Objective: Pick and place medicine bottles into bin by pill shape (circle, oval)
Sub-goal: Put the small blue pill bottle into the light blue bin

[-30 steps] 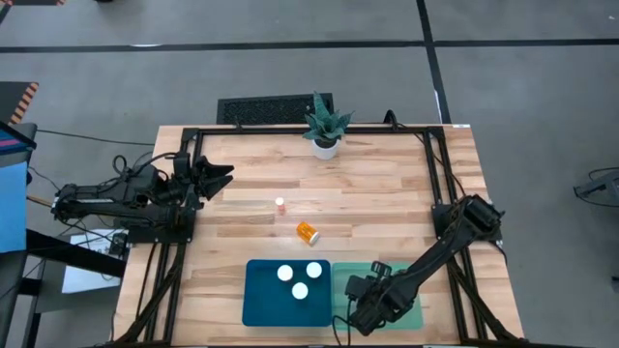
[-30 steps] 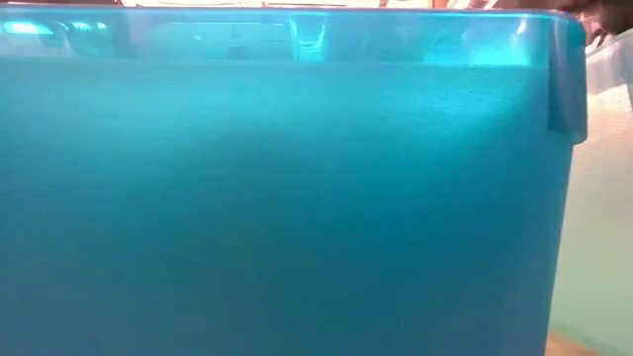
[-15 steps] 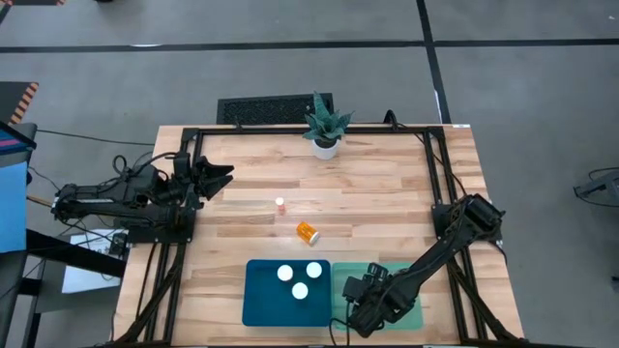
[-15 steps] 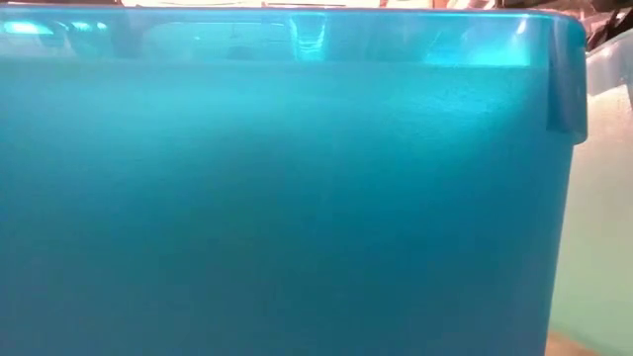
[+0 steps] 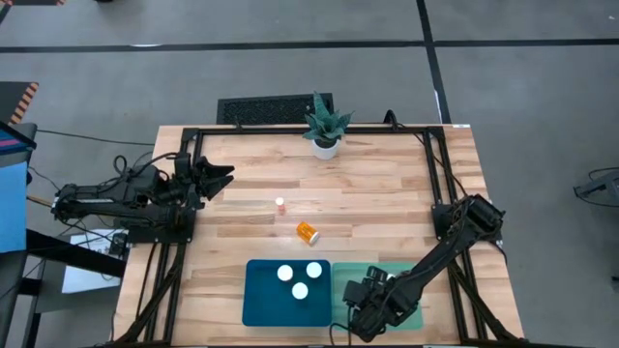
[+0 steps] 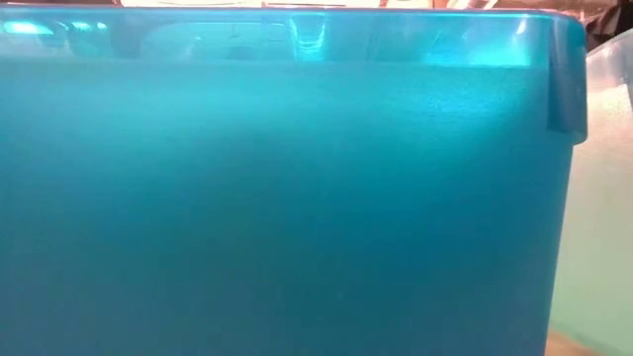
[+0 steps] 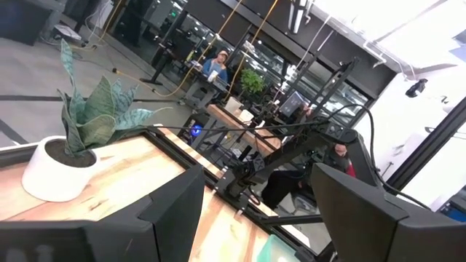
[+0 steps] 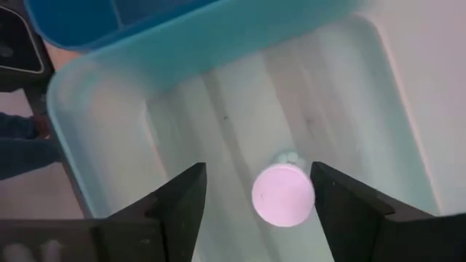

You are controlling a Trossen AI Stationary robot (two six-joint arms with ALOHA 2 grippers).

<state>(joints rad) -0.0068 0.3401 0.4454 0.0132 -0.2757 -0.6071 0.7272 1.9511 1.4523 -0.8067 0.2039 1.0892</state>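
My right gripper hangs open over the pale mint green bin at the near right, pointing steeply down. In the right wrist view its fingers stand on either side of a white-capped medicine bottle that stands upright on the bin's floor. The dark blue bin beside it holds three upright bottles. One small bottle stands on the table's middle, and an orange one lies on its side nearby. My left gripper waits open at the table's left edge.
A white pot with a green plant stands at the far edge, with a black grille behind it. The blue bin's wall fills the low view, with the mint bin to its right. Bare wood lies between the bins and the plant.
My right gripper has opened wider over the mint green bin while staying in place.
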